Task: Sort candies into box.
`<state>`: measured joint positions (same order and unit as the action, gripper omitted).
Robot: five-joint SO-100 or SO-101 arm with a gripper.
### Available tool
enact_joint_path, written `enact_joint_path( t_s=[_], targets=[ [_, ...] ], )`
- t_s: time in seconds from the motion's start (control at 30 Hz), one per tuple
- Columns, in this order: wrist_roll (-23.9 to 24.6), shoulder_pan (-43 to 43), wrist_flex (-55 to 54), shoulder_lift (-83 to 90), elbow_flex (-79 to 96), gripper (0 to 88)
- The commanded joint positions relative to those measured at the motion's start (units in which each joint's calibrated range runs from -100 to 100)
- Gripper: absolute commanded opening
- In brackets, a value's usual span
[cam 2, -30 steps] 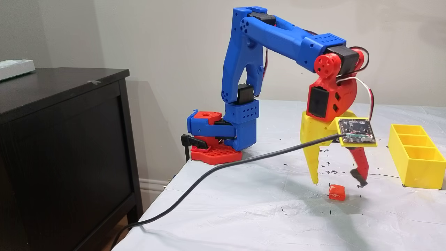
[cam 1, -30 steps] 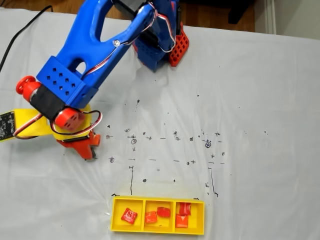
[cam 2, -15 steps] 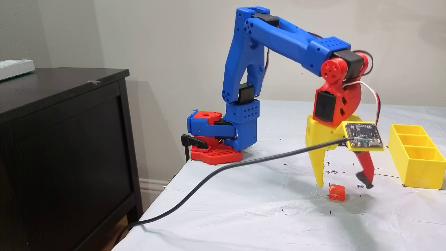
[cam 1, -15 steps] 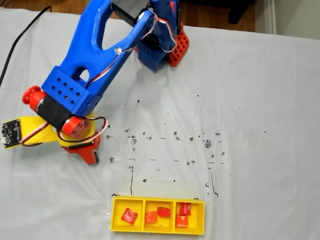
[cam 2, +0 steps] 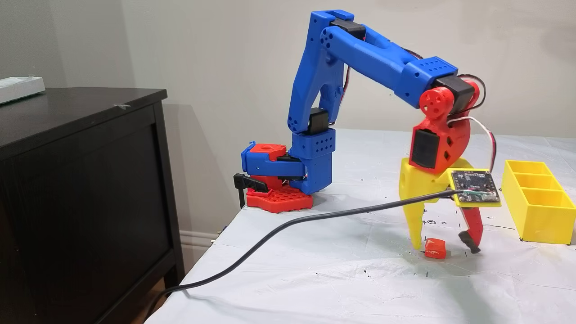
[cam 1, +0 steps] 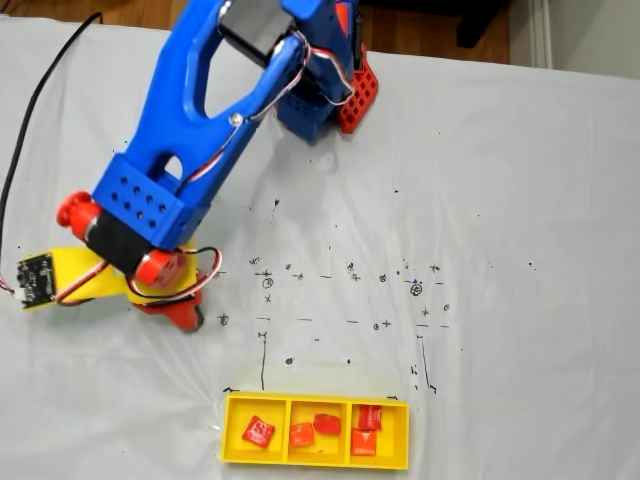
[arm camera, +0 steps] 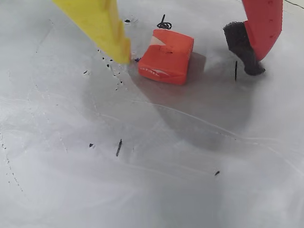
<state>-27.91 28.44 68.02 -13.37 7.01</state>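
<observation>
pincer lowered since earlier, now straddling candy

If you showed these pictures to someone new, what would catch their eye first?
Probably the bright blue arm bent over the white table cover, its open gripper straddling one orange candy on the table. Next, the yellow box, with five candies spread over its three compartments.

The blue arm rises from its base near the table's back edge, bends at the elbow and slopes down toward the front. The red wrist points the gripper straight down, its yellow and red fingers spread apart, tips just above the table.
</observation>
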Motion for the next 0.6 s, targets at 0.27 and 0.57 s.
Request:
enact_joint_path(
  t_s=[0.27,0.57],
  targets=[
    [0.1,0.72,0.71,-1.14,-1.32,8.2],
    [0.05,0.9,-0.27,0.56,-1.6,0.2]
  ],
)
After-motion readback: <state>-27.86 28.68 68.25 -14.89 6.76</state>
